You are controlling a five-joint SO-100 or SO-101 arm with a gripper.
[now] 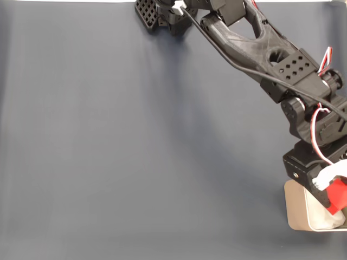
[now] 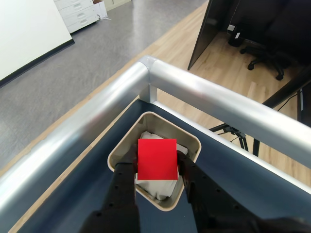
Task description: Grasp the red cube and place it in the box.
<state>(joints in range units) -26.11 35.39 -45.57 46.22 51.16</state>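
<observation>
Dark mat point(image 1: 135, 135), gripper-held point(image 2: 156, 167) red cube point(image 2: 157, 159) above box point(image 2: 194, 141)

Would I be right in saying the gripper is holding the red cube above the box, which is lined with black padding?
Not quite: the padding is white, as the wrist view shows. The gripper does hold the red cube above the box.

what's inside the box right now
In the wrist view the box holds white soft padding. The red cube, gripped between the fingers, hangs over the opening and hides the middle of the lining, so whatever lies beneath it cannot be seen.
</observation>
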